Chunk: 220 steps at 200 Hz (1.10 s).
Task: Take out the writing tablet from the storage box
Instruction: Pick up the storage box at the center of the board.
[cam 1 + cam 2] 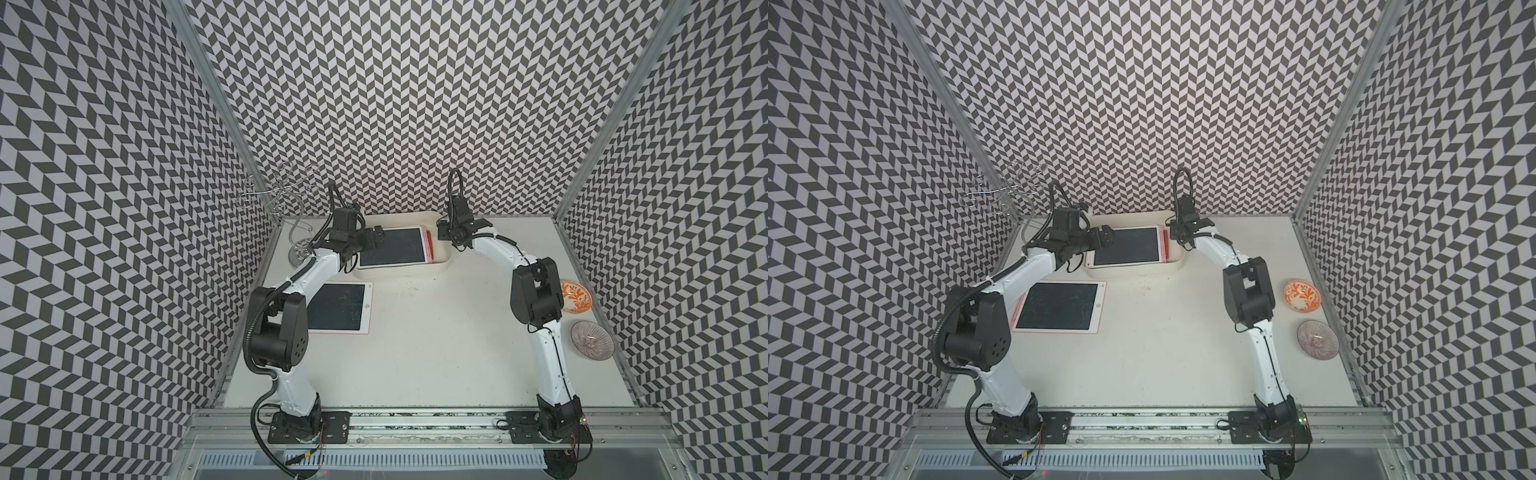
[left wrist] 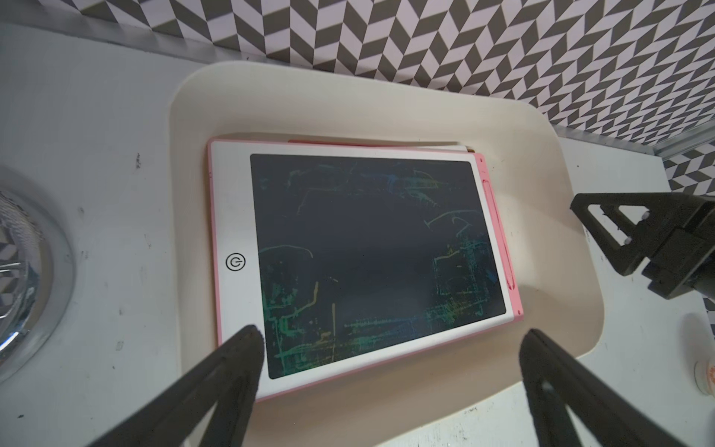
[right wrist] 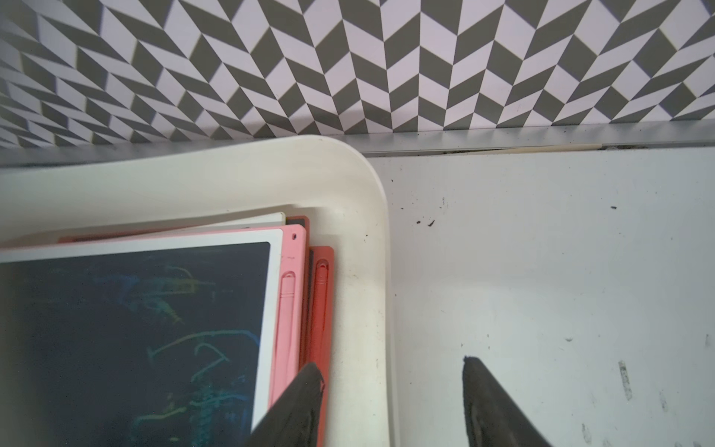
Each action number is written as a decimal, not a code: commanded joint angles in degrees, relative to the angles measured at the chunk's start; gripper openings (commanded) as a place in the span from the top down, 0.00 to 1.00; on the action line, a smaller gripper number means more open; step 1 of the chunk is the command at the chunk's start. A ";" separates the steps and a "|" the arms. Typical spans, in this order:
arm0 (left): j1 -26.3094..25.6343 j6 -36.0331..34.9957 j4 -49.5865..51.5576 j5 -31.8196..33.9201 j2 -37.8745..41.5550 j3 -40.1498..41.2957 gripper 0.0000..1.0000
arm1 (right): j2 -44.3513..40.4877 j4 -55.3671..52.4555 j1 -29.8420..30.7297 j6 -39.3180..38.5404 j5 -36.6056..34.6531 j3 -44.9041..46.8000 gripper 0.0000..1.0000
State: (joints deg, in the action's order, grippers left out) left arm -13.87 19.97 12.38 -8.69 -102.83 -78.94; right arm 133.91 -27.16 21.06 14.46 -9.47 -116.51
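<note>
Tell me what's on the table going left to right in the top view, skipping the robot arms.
Wire stand, loose writing tablet, storage box holding stacked tablets, then the orange bowl and ribbed bowl, overlapping sideways.

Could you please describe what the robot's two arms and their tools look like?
The left arm and right arm have white tube-like links joined by bulky black joint housings. A ribbed black hose runs up the left arm; a thin black cable follows the right arm. The left tool and right tool have slim, matte black, tapering fingers.
</note>
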 commanded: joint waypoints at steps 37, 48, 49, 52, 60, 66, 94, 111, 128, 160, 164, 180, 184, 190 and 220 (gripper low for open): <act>-0.28 2.07 2.98 0.51 -4.24 -4.17 0.01 | 1.18 1.74 -0.31 -0.78 2.77 0.44 0.64; -0.28 2.03 3.58 0.33 -5.14 -5.09 0.01 | 1.18 2.07 -0.32 -0.91 2.80 0.67 0.68; -0.28 2.06 3.64 0.29 -5.21 -5.13 0.01 | 1.14 2.09 -0.32 -0.92 2.80 0.72 0.69; -0.28 2.00 3.74 0.32 -5.40 -5.31 0.01 | 1.18 2.11 -0.32 -0.99 2.87 0.80 0.71; -0.28 1.80 3.99 0.29 -5.90 -5.67 0.01 | 1.25 2.27 -0.32 -1.25 2.95 0.99 0.75; -0.28 1.69 4.05 0.44 -6.10 -5.78 0.01 | 1.27 2.42 -0.32 -1.38 3.14 1.17 0.75; -0.24 2.14 3.97 0.23 -6.55 -5.72 0.01 | 1.70 3.31 -0.32 -1.85 3.35 1.86 0.73; -0.28 2.14 4.05 0.21 -6.63 -5.79 0.01 | 2.42 2.92 -0.32 -2.04 3.06 1.21 0.73; -0.33 1.99 4.22 0.19 -6.46 -5.71 0.01 | 3.01 3.08 -0.40 -2.07 3.25 0.75 0.74; -0.28 1.57 4.41 0.31 -6.06 -5.62 0.01 | 3.81 3.77 -0.40 -2.41 4.38 0.18 0.86; -0.28 1.57 4.41 0.40 -6.03 -5.64 0.01 | 3.80 3.89 -0.38 -2.37 4.31 0.20 0.88; -0.28 1.38 4.58 0.57 -5.90 -5.65 0.01 | 3.51 4.33 -0.41 -2.06 4.57 0.48 1.00; -0.22 1.31 4.59 0.60 -5.81 -5.57 0.01 | 3.39 4.38 -0.40 -2.15 4.73 0.53 1.00; -0.19 1.37 4.58 0.59 -5.86 -5.60 0.01 | 3.23 4.67 -0.38 -2.11 4.98 0.85 1.00; -0.17 1.65 4.67 0.36 -5.75 -5.70 0.01 | 0.42 7.28 -0.41 -1.12 5.57 4.52 1.00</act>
State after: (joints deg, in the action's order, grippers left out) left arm -13.87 21.69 16.19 -8.64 -109.25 -83.18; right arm 136.86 -25.63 20.82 12.60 -5.06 -114.83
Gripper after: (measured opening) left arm 0.992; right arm 0.048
